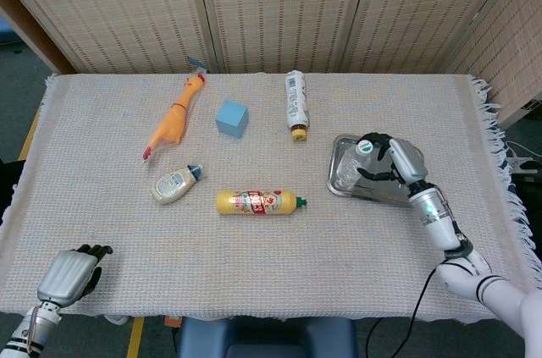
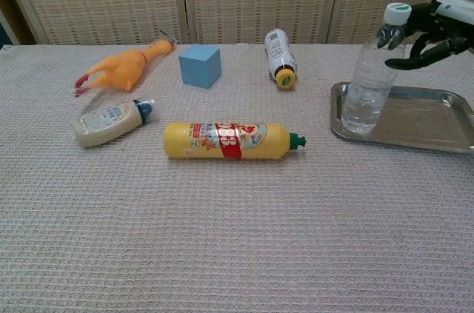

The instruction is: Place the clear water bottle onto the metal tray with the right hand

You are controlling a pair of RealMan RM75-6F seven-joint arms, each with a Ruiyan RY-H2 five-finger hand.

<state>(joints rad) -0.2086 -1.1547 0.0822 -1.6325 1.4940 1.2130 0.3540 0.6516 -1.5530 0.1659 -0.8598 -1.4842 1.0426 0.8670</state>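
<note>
Bottle (image 2: 368,76) stands tilted at the tray's (image 2: 415,129) left edge; my right hand (image 2: 437,28) grips near its cap. Next I settle it upright, then loosen my fingers.

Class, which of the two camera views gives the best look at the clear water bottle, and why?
The chest view: it shows the clear water bottle side-on, tilted, base on the metal tray, with the right hand at its neck. The head view looks down on it, so mainly its cap and foreshortened body appear.
</note>
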